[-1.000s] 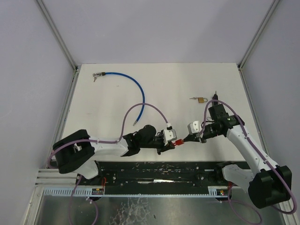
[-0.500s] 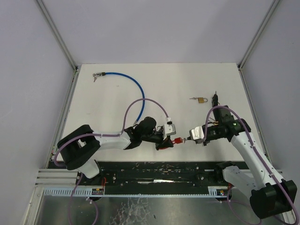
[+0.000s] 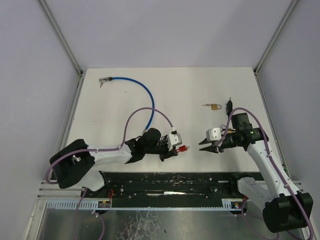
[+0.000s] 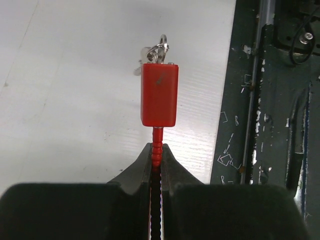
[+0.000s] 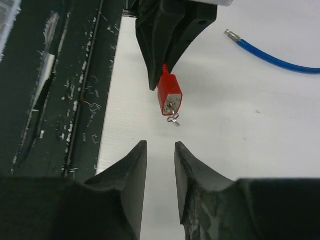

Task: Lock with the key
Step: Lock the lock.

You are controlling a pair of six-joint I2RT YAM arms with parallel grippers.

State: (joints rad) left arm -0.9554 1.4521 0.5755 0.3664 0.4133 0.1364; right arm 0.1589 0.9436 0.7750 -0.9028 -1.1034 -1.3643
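A small red lock hangs above the table near its front edge. My left gripper is shut on the lock's ribbed red cable, with the red body pointing away from the fingers. A silver key with its ring sticks out of the body's far end. In the right wrist view the key ring dangles from the lock's end face. My right gripper is open and empty, a short gap to the right of the key. Its fingertips point at the lock.
A brass padlock and a small black object lie at the right rear of the table. A blue cable curves across the left rear, with keys at its far end. A dark rail runs along the near edge.
My right gripper has opened, let go of the key end of the lock and drawn back to the right. The left arm has shifted slightly left with the lock.
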